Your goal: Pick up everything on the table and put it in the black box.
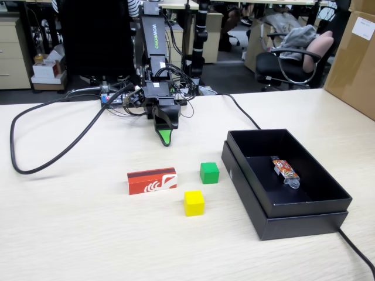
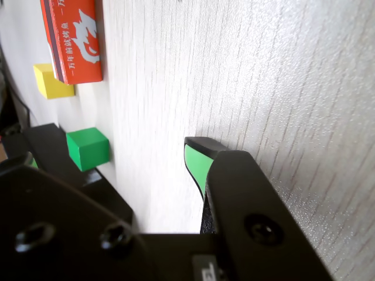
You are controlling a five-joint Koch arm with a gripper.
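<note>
A: where's the stuff? 
B: red packet [image 1: 152, 181], green cube [image 1: 209, 172] and yellow cube [image 1: 194, 202] sit mid-bench [image 1: 70, 234], just beside the black box [image 1: 304, 219] by the right edge.
A: and the claw [image 1: 166, 138]? 
B: near the back edge, nothing in it, can't tell if it's open.

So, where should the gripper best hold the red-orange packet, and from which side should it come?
Probably from above, jaws across the short width at the middle of the red-orange packet. It lies on the table, long and narrow, its long sides free; the yellow cube and green cube stand apart near one end.
</note>
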